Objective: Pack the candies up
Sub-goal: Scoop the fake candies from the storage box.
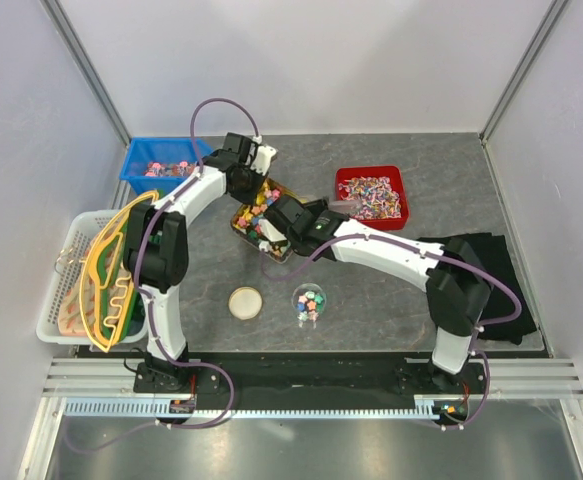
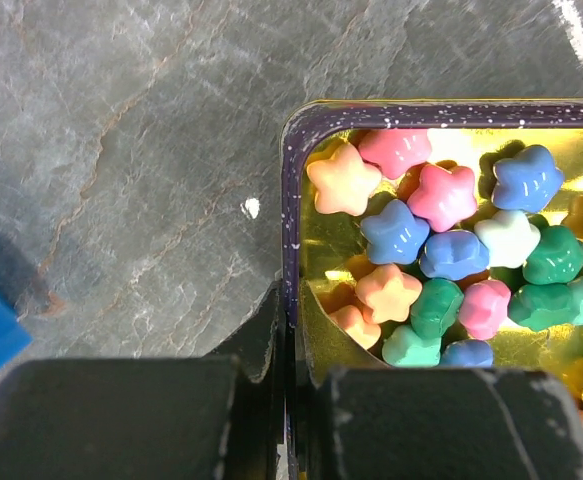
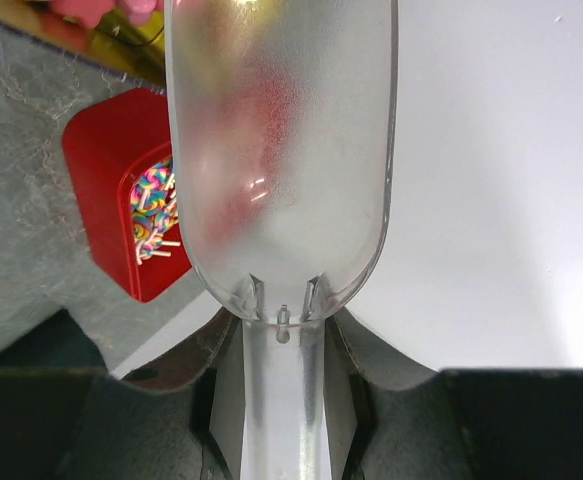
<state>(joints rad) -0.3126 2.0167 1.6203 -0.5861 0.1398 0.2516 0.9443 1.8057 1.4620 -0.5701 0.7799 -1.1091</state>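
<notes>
Left hand (image 2: 289,360): clenched on the rim of the tray at one corner, one dark finger outside the wall and one inside.
White basket (image 1: 56,300): slatted plastic, at the far left edge; its flat yellow- and green-edged contents cannot be made out.
Blue bin (image 1: 136,165): rectangular plastic, at the back left, with reddish wrapped sweets inside.
Tray (image 2: 421,113): gold-lined, with a speckled dark purple rim, resting on the grey stone-patterned surface (image 2: 121,150) between the two hands.
Candies (image 2: 441,195): small, glossy, star-shaped, in pink, blue, orange, green and pale mint; most are heaped in the tray and a few lie in the jar.
Lid (image 1: 245,302): round, beige, flat on the surface just left of the jar.
Jar (image 1: 294,298): clear, round, open, standing between the arms.
Right hand (image 3: 283,400): grasping the scoop by its handle, over the tray.
Scoop (image 3: 281,150): frosted clear plastic, its tip near the tray's edge.
Red bin (image 1: 343,180): square plastic, at the back right, holding multicoloured wrapped sweets on white sticks.
Black cloth (image 1: 491,270): crumpled at the right edge.
</notes>
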